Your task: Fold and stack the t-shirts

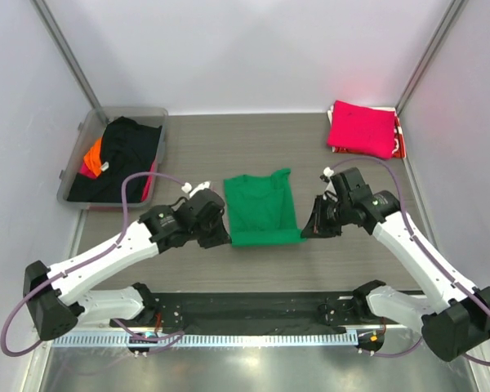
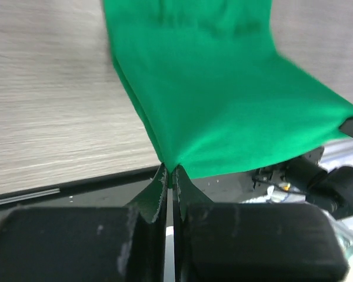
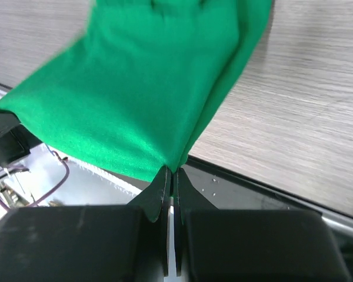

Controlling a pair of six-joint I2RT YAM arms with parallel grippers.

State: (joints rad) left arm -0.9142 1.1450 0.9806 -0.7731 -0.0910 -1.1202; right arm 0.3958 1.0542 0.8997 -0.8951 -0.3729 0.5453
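The bright green t-shirt (image 1: 261,208) lies folded lengthwise in the table's middle, its near edge lifted between my grippers. My left gripper (image 1: 221,237) is shut on its near left corner; the left wrist view shows the cloth (image 2: 223,88) pinched at the fingertips (image 2: 171,170). My right gripper (image 1: 307,231) is shut on its near right corner; the right wrist view shows the cloth (image 3: 147,88) pinched at the tips (image 3: 171,171). A folded magenta-pink t-shirt (image 1: 361,127) lies at the far right. Black (image 1: 126,159) and orange (image 1: 93,152) shirts sit in the tub.
A clear plastic tub (image 1: 86,135) stands at the far left with several shirts in it. A red-and-white item (image 1: 398,139) lies under the pink shirt. A black strip (image 1: 253,306) runs along the table's near edge, between the arm bases.
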